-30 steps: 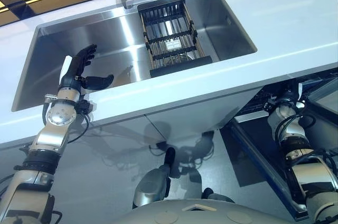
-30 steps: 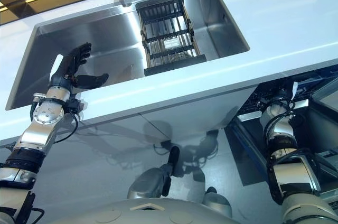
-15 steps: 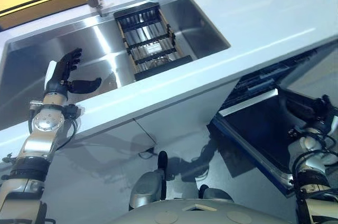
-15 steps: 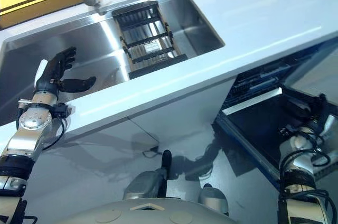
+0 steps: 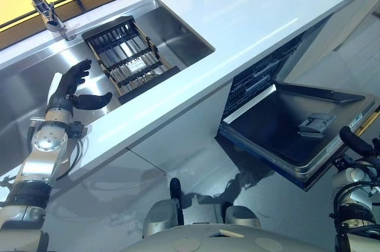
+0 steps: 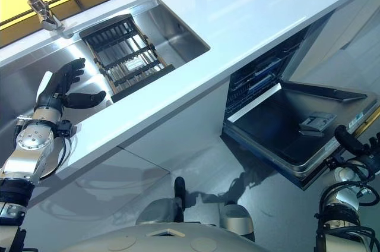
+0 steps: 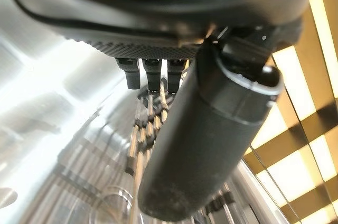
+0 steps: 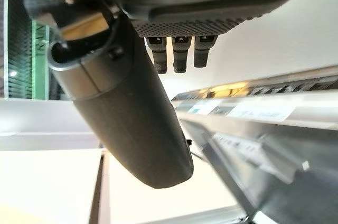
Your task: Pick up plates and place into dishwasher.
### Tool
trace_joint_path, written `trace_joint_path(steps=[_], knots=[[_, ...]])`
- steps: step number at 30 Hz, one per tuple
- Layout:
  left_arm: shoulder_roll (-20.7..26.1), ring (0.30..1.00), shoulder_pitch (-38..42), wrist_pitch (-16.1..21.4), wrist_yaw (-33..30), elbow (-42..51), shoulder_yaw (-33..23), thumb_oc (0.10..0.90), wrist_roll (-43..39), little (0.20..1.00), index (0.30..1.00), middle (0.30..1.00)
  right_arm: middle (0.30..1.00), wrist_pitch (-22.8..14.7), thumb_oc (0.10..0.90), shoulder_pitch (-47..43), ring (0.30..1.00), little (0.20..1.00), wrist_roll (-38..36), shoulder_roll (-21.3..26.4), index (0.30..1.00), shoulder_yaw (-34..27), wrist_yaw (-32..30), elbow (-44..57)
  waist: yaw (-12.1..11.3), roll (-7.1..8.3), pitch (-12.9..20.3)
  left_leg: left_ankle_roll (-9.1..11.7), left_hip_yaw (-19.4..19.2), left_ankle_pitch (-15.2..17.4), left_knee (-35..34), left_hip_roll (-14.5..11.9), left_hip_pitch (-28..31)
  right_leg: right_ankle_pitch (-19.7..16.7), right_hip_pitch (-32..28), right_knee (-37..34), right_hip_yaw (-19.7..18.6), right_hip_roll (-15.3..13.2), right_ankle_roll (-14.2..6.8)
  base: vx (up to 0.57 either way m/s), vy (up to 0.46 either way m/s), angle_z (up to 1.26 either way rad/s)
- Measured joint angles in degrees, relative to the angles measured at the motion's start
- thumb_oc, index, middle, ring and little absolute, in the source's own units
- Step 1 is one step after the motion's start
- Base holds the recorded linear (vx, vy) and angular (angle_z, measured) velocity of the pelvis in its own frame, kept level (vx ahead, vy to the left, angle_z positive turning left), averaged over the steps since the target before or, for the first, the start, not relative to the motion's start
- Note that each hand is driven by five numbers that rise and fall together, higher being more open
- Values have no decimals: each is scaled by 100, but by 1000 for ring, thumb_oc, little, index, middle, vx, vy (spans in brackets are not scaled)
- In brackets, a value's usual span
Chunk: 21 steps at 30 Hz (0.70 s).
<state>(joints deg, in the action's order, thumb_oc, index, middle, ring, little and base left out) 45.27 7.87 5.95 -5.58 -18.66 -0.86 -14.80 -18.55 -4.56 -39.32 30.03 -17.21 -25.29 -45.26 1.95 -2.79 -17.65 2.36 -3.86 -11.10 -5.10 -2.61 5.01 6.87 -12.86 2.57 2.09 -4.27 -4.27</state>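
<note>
The dishwasher (image 5: 279, 115) sits under the white counter (image 5: 237, 20), at about 3 o'clock in the head views. Its door (image 5: 297, 127) is folded down flat and wide open. The inside of the door is dark, with a small grey soap box (image 5: 313, 123) on it. Behind the door, at about 11 o'clock from it, you can see the dark wire rack (image 5: 255, 79) inside the machine. I cannot see a plate on the counter or in the dishwasher. In the left wrist view a round clear shape (image 7: 113, 205) shows low down near the rack bars, but I cannot tell what it is.

The right hand (image 5: 356, 143) is at about 4 o'clock, just beside the front edge of the open door. It holds nothing. In its own wrist view the fingers (image 8: 179, 55) are straight and close together, and the thumb (image 8: 127, 113) sticks out apart from them.

The sink (image 5: 178, 29) is shiny metal and sits at about 10 o'clock. A black drying rack (image 5: 127, 59) lies inside it, in the middle. The tap (image 5: 41, 5) stands at the back of the sink, at about 11 o'clock.

The left hand (image 5: 68, 88) is up over the sink, at about 9 o'clock, just beside the black rack. Its fingers are straight and a bit spread. Its thumb (image 5: 95, 100) points toward the rack. It holds nothing.
</note>
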Motion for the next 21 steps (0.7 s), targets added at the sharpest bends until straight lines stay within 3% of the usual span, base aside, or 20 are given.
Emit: trace_joint_path(steps=[4,6,10,11,12,13,14,21], knots=[[123,900,101,-5,-29,-11,140,800,-45,900,900,900,900,-290,800,-96,900,900,-444,-10,900,20,37,-116,0,-187,8,-31,-41,-93,4,-34,-304,2,578,358,4,-20,-2,-229,-6,-25],[263,900,370,-5,-197,-27,379,800,-252,900,900,900,900,-494,800,-390,900,900,-733,26,900,21,-87,-304,-22,-295,-76,2,-45,-85,357,-11,-775,112,1209,908,35,-102,-19,-359,33,-23],[351,900,1309,34,-567,-90,560,800,-674,900,900,900,900,-754,800,-1318,900,900,-1343,254,900,19,-197,-531,-11,-537,-692,30,-46,-67,1127,122,-1702,500,2536,2434,21,-332,15,-217,11,-4],[358,900,1628,66,-680,-94,567,800,-728,900,900,900,900,-770,800,-1536,900,900,-1463,257,900,46,-177,-531,-1,-573,-872,157,-40,57,1338,171,-1946,614,2887,2830,9,-423,81,-138,11,7],[349,900,1856,85,-778,-94,564,800,-769,900,900,900,900,-785,800,-1677,900,900,-1565,264,900,158,-157,-521,22,-496,-1005,222,-58,446,2000,297,-2283,671,3181,3146,-49,-604,92,-123,14,4],[348,900,2064,126,-889,-95,567,800,-772,900,900,900,900,-784,800,-1810,900,900,-1631,268,900,245,-51,-507,14,-481,-1095,-25,-170,1165,3164,479,-2621,714,3456,3481,-145,-760,40,-86,12,-11],[342,900,2213,144,-947,-77,561,800,-769,900,900,900,900,-782,800,-1879,900,900,-1703,260,900,319,125,-440,17,-564,-1151,-471,-169,1767,3633,637,-2683,764,3707,3790,-252,-728,-37,-74,6,-12],[394,900,2760,229,-1057,-21,142,800,-766,900,900,900,900,-800,800,-1820,900,900,-2311,202,900,459,1497,-159,152,-566,-1285,-399,-121,1812,4296,570,-3611,783,4659,4460,-466,-549,38,-10,-1,3]])
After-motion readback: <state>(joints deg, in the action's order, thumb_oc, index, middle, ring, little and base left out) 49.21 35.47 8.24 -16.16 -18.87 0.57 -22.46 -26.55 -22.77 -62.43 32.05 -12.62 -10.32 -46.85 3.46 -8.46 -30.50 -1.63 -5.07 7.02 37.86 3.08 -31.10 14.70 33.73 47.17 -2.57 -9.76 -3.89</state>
